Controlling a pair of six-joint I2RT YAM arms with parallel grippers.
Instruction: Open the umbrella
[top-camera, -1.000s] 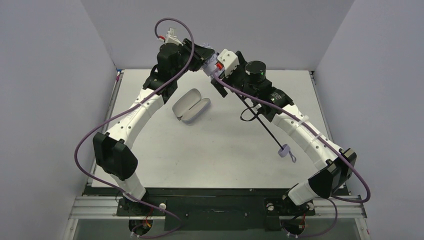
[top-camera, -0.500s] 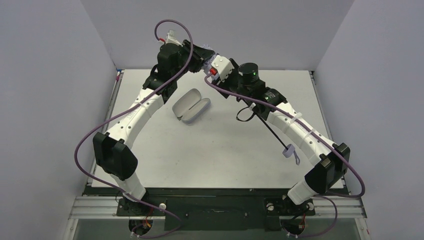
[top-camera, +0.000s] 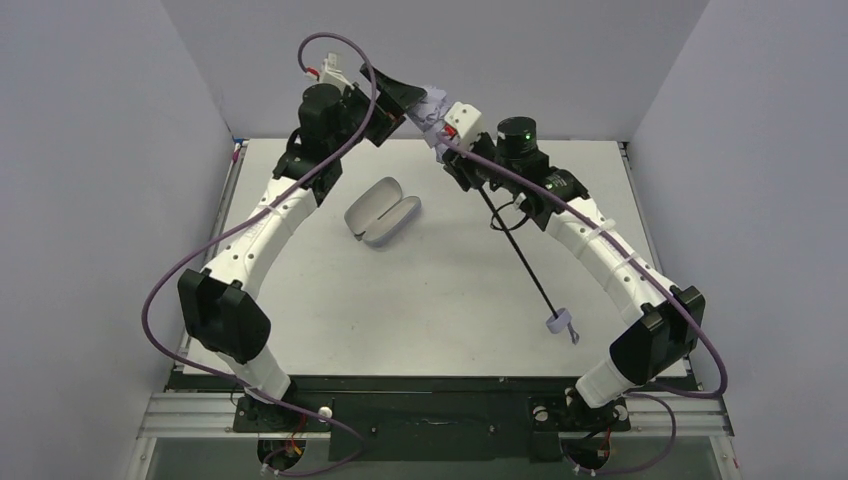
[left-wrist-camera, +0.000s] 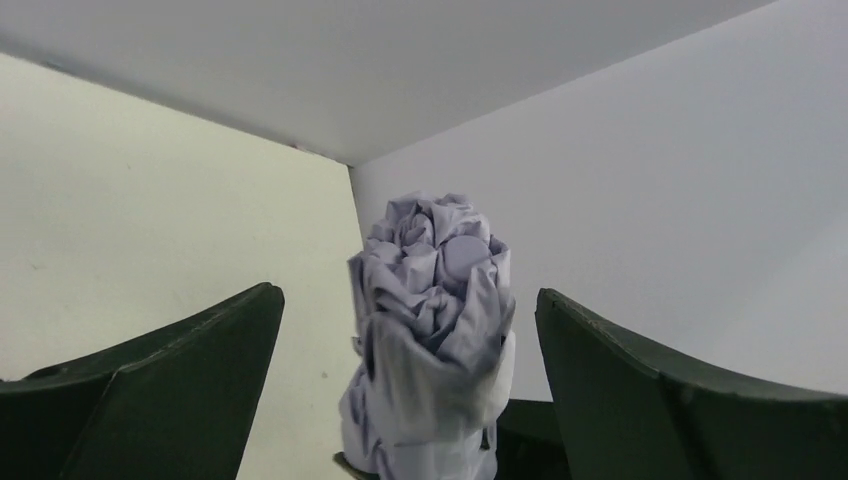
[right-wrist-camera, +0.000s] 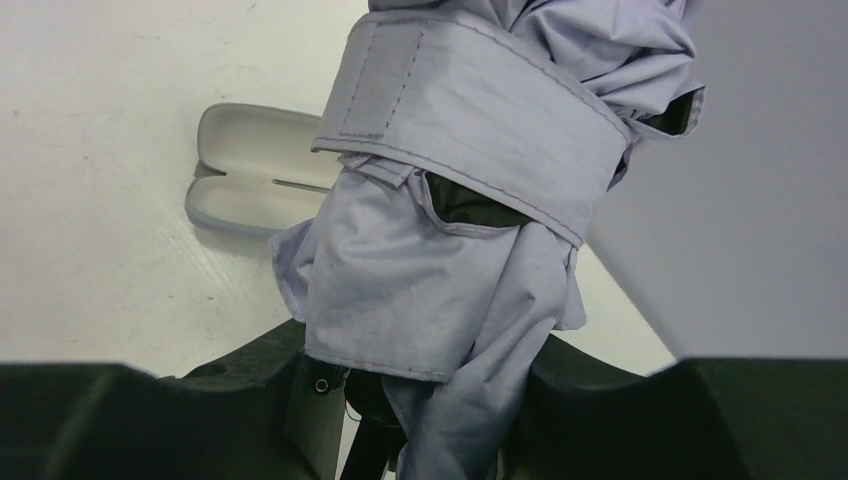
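Left gripper, jaws spread, is drawing back toward 10 o'clock off the umbrella tip. Right gripper is pinching it aloft at 12 o'clock. Strap fastened; opening not begun.

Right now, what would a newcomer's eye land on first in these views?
The umbrella is held high over the far edge of the table between both arms: the right tool clamps its bundled lavender canopy, and the open left tool brackets the tip. Its strap is wrapped around the canopy, while the thin black shaft slants down to the knob handle. An open lavender case lies on the table.
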